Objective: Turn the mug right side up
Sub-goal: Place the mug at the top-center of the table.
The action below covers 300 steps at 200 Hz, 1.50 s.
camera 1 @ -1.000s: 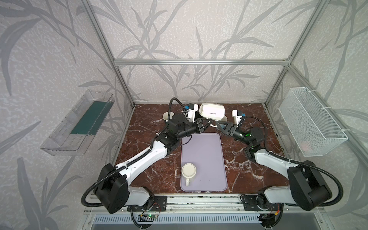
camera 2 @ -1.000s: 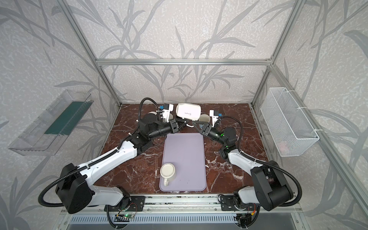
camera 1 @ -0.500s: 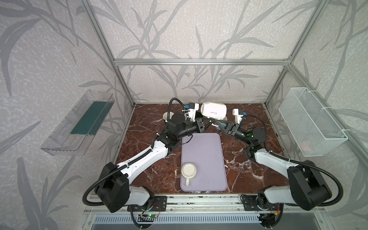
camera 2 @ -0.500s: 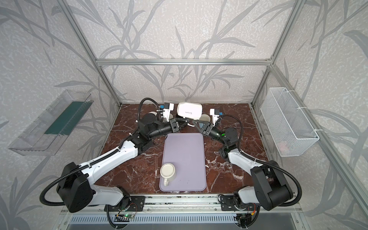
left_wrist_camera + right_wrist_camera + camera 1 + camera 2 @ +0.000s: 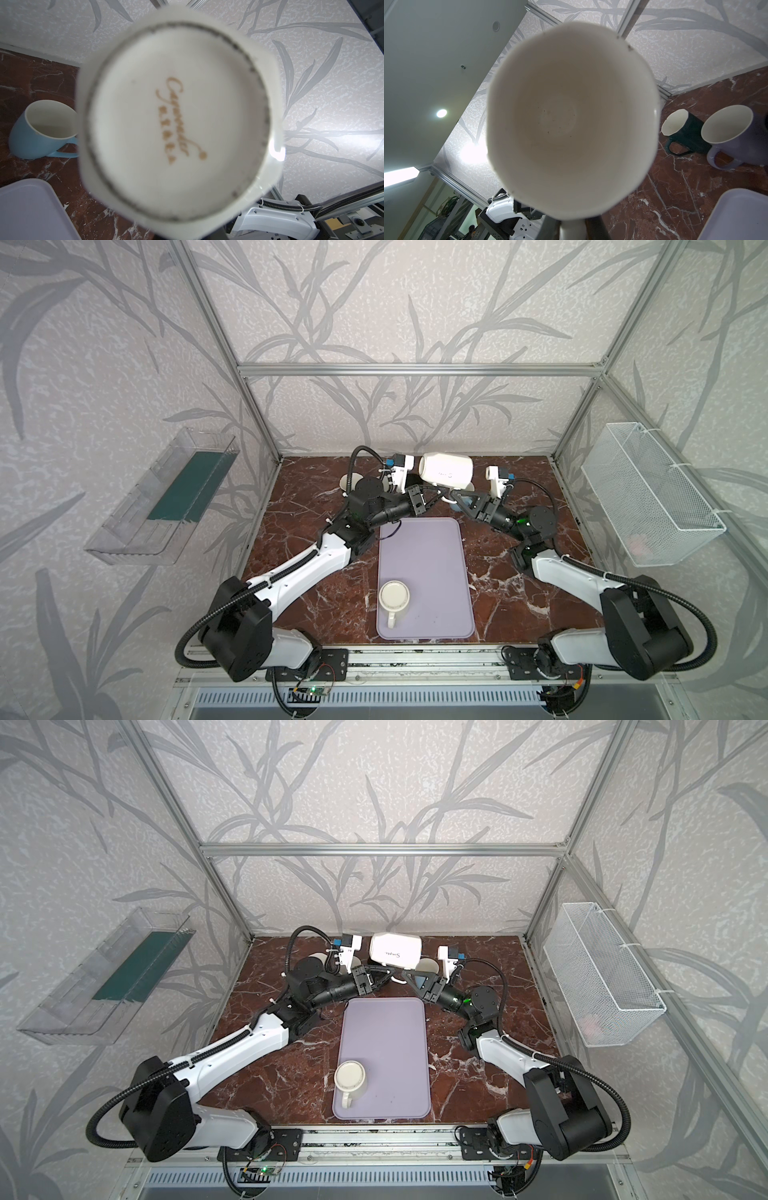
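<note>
Nearest me, a cream mug (image 5: 394, 598) sits on the near left part of the mat (image 5: 428, 556), its handle pointing to the front. I cannot tell whether its mouth or its base faces up.

Past the mat's far edge, both arms meet above the table (image 5: 519, 601). The mug (image 5: 445, 470) hangs in the air there on its side. Its base faces the left arm, its open mouth faces the right arm, and its handle (image 5: 572, 228) is underneath.

The left gripper (image 5: 432, 494) reaches in under it and seems pinched onto the handle. Its own camera shows mostly the base and its gold script. The right gripper (image 5: 449, 498) comes in from the other side. In its wrist view the handle runs between its dark fingers (image 5: 595, 229), which press against it.

Farther back, three mugs stand upright on the table. A blue mug (image 5: 27, 135) is just beyond the mat, and a dark mug (image 5: 689, 135) and a purple mug (image 5: 741, 145) stand side by side.

A wire basket (image 5: 648, 497) hangs on the right wall and a clear bin (image 5: 166, 497) on the left wall.
</note>
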Tool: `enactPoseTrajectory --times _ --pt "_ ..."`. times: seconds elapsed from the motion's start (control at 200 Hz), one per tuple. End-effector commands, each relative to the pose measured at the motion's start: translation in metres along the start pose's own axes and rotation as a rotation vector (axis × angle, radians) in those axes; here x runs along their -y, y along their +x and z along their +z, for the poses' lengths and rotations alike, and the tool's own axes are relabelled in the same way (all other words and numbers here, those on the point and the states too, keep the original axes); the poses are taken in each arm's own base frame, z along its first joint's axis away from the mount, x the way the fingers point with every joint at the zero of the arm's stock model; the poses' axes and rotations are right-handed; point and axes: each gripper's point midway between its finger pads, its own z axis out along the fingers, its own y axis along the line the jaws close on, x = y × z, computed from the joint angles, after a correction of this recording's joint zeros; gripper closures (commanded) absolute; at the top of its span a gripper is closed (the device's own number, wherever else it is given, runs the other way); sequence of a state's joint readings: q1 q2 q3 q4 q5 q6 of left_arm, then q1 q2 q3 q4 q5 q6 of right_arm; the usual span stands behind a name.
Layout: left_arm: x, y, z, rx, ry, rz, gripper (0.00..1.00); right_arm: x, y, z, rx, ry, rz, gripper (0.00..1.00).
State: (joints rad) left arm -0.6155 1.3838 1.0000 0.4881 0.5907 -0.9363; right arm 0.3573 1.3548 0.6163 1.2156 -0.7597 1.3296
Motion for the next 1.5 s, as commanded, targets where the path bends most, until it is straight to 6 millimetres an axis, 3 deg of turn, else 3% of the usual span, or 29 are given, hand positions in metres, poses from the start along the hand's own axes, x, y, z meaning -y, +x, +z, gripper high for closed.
enactPoseTrajectory --times 0.0,0.24,0.85,1.494 --pt "0.019 -0.019 -0.007 0.070 0.063 0.083 0.78 -0.034 -0.010 0.001 0.016 -0.042 -0.096 1.00" --pt "0.016 -0.020 -0.010 0.076 0.058 0.082 0.70 -0.041 -0.009 -0.002 0.007 -0.006 -0.106 1.00" --pt "-0.001 -0.004 -0.016 0.043 0.007 0.079 0.69 -0.019 0.010 -0.011 -0.068 0.123 -0.075 1.00" --pt "-0.025 0.018 -0.029 0.012 -0.053 0.058 0.69 0.028 0.049 -0.033 -0.158 0.262 0.047 1.00"
